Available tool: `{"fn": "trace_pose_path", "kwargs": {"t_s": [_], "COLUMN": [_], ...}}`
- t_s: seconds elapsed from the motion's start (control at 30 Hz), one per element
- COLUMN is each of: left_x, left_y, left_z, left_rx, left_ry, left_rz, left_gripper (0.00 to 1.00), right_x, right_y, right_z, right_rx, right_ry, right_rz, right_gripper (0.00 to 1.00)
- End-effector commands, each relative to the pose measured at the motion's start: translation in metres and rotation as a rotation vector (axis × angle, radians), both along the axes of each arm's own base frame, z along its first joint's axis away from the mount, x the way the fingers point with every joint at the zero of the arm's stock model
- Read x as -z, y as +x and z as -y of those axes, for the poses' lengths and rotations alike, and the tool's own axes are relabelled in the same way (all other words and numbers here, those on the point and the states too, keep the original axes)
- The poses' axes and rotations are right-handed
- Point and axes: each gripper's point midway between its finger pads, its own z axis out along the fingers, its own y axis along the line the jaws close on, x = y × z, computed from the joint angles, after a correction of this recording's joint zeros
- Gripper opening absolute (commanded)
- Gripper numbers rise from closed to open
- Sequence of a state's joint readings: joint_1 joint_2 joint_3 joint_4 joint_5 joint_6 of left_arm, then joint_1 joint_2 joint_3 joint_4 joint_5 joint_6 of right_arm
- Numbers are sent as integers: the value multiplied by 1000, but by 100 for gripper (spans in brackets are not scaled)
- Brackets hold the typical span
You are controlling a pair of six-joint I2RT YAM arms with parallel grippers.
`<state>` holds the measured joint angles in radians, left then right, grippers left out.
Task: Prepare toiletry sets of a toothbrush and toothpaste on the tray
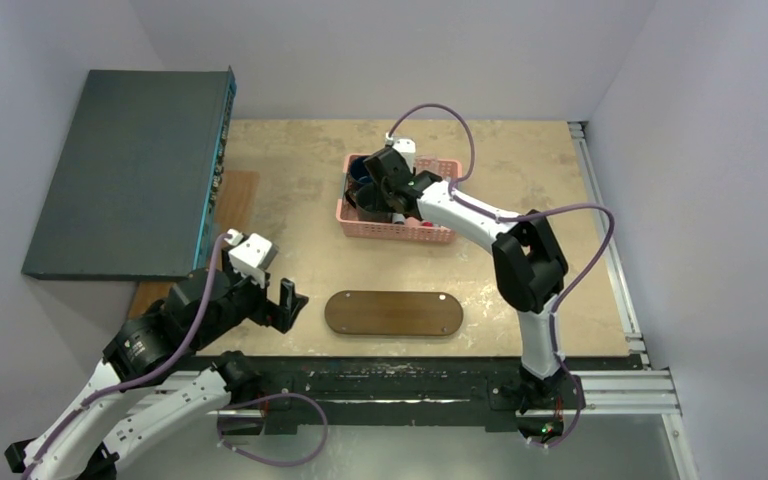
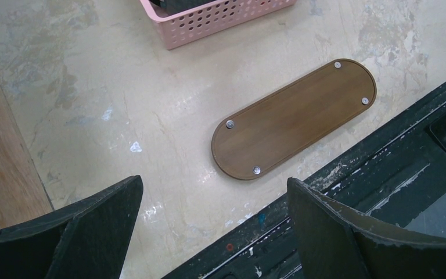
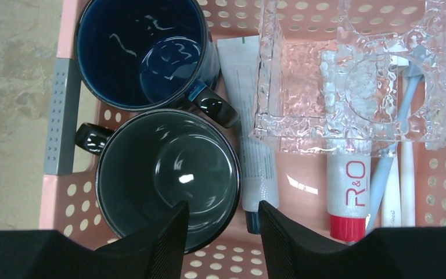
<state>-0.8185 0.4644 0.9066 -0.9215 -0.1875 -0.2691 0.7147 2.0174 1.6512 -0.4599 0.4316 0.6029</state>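
1. Key relation: the toothpaste tube [image 3: 250,116] lies in the pink basket [image 3: 51,203], directly ahead of the right gripper [image 3: 220,224]. Its long axis runs straight away from the fingers, with the near end by one fingertip.
2. Right fingers are partly apart and empty. One tip overlaps the black mug [image 3: 168,168] rim; contact can't be told.
3. The toothbrushes [image 3: 407,174] sit further sideways, partly under the clear holder [image 3: 348,87].
4. The tray [image 1: 393,313] is bare and well apart from the basket. The left gripper [image 1: 285,300] is beside it – spread wide, holding nothing. The pick looks like the right arm's job.
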Motion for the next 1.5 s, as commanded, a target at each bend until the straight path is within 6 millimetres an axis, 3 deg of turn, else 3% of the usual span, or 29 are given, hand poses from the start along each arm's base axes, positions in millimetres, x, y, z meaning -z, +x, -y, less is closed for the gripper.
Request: {"fn": "trace_pose_path", "kwargs": {"t_s": [0.0,0.33,0.6,0.7,0.77,0.9,1.2,1.47], "left_x": [-8,-8,-9,-8,-8,-8,-8,-8], "left_y": [5,6,6,6,6,7,7,7], "left_z": [0,-1,-2,-3,-3,-4,-4,-5], "left_rx": [-16,-24,-30,-32,-33,-37,-39,-42], "left_ry": [-22,-21,-21,-20,-19,-18,-15,-13], "left_rz": [38,41,43,43,44,45,44,44], "left_gripper": [94,94,94,94,94,94,94,94], "right_x": [-15,7,9,11,10,-1,-52,-82], "right_y": [12,16,17,16,16,18,25,26], "right_z": [-1,-6,-10,-14,-15,-15,-20,-20], "right_rx": [35,20,-6,-27,-34,-40,-51,-56], "right_ry": [33,23,37,42,48,76,152,178], "right_rz": [27,-18,-24,-35,-35,-11,69,108], "right_gripper": [50,43,17,0,0,0,0,0]}}
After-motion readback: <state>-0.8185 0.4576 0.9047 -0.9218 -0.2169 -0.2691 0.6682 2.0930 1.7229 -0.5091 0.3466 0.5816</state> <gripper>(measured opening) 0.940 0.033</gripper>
